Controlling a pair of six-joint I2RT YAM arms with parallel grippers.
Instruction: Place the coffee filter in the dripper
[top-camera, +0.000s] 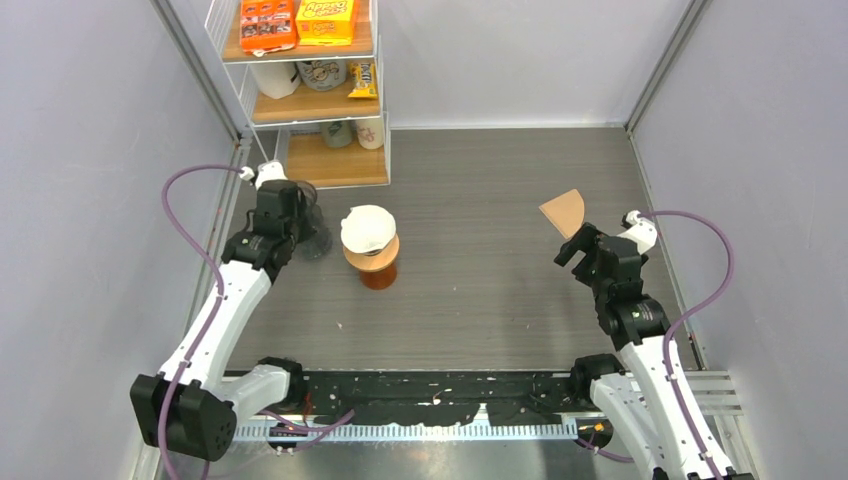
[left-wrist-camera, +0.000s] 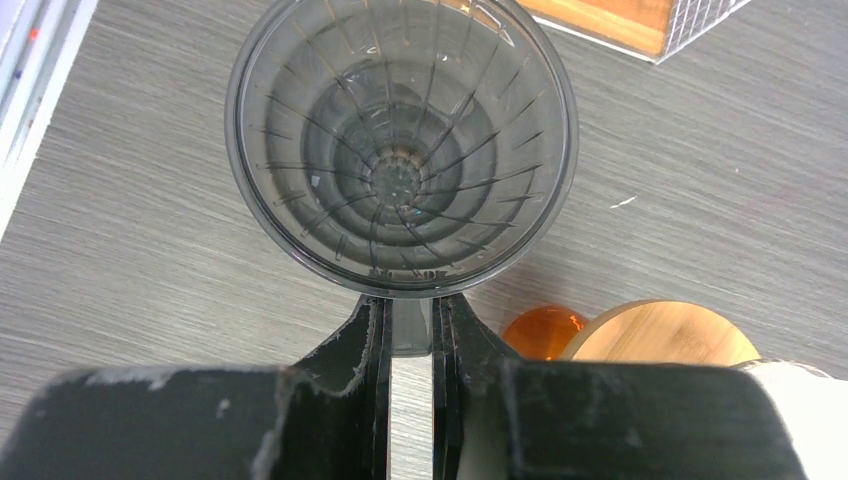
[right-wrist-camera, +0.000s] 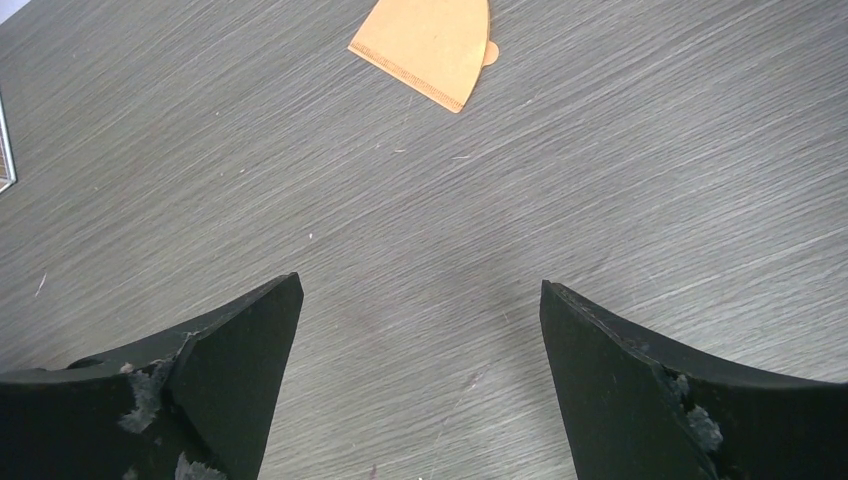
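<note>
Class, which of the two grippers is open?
The right gripper: its jaws stand wide apart, short of the brown coffee filter. The left gripper is shut on the handle of the grey dripper.

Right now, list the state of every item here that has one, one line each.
left gripper: shut on the dripper's handle.
right gripper: open, over bare table, short of the filter.
dripper: empty, mouth up.
coffee filter: folded flat on the table, clear of both grippers.
amber carafe: upright, white cone on top.
</note>
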